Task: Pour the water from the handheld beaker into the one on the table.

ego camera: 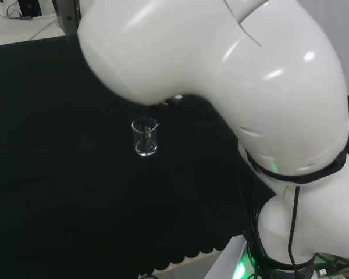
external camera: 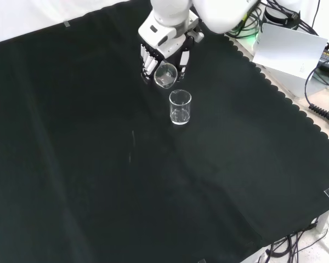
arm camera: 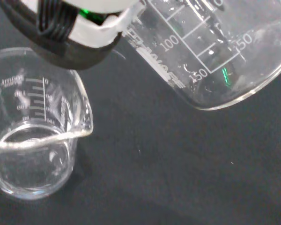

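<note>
Robot hand (external camera: 163,50) is seen with fingers curled round a clear glass beaker (external camera: 165,75), held tipped on its side, its mouth turned toward the upright beaker on the cloth (external camera: 180,107), which stands just beside and below it.

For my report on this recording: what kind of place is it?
Probably a robotics lab set up for glassware handling: a bench under black cloth, two clear graduated glass beakers, one standing and one tilted in the black and white hand, plus cables at the edge.

Held beaker (external camera: 165,75) just behind table beaker (external camera: 180,107)
</note>
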{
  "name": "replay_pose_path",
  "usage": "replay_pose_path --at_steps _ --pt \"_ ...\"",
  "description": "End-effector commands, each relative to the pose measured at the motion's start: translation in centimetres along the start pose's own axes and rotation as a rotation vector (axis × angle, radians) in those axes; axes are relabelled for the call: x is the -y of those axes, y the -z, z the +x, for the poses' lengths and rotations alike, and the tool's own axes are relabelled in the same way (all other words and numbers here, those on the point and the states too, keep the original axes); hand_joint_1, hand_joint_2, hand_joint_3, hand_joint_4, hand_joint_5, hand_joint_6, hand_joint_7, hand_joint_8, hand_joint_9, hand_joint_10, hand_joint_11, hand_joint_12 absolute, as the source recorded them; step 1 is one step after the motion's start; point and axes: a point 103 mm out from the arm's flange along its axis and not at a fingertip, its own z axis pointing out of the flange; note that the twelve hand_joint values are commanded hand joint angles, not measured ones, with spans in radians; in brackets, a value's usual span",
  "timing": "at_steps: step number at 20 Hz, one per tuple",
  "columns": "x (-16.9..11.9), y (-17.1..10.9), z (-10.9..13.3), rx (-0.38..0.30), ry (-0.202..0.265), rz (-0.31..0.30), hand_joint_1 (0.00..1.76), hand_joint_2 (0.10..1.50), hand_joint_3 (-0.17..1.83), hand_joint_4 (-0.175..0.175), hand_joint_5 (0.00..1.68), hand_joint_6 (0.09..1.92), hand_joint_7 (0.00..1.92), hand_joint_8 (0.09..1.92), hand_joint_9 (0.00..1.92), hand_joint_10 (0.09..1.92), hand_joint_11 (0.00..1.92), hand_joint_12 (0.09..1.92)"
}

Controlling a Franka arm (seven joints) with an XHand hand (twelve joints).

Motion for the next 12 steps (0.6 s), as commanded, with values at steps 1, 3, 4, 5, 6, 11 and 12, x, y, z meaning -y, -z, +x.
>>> replay_pose_path --at_steps 1,3,4,5,6,11,12 --pt "-1.0 -0.6 -2.7 -0.161 -0.016 -0.089 1.43 1.0 -0.17 -0.175 1.39 0.16 1.46 0.29 1.64 0.09 1.34 0.78" --pt "-1.2 -0.8 -3.3 -0.189 -0.018 -0.118 1.43 1.0 -0.17 -0.175 1.39 0.16 1.45 0.29 1.64 0.09 1.34 0.78" --pt "-1.2 -1.0 -3.6 -0.204 -0.019 -0.132 1.43 1.0 -0.17 -0.175 1.39 0.16 1.45 0.29 1.64 0.09 1.34 0.78" --pt "-1.3 -1.1 -3.9 -0.22 -0.017 -0.144 1.43 1.0 -0.17 -0.175 1.39 0.16 1.45 0.29 1.64 0.09 1.34 0.78" --pt "-1.4 -1.2 -4.2 -0.235 -0.019 -0.152 1.43 1.0 -0.17 -0.175 1.38 0.17 1.45 0.3 1.64 0.09 1.34 0.77" --pt "-1.9 -2.0 -5.4 -0.323 -0.046 -0.182 1.43 1.0 -0.17 -0.175 1.37 0.2 1.44 0.31 1.64 0.09 1.33 0.76" --pt "-2.1 -2.3 -5.7 -0.361 -0.043 -0.181 1.43 1.0 -0.17 -0.175 1.37 0.2 1.44 0.31 1.64 0.09 1.33 0.76"
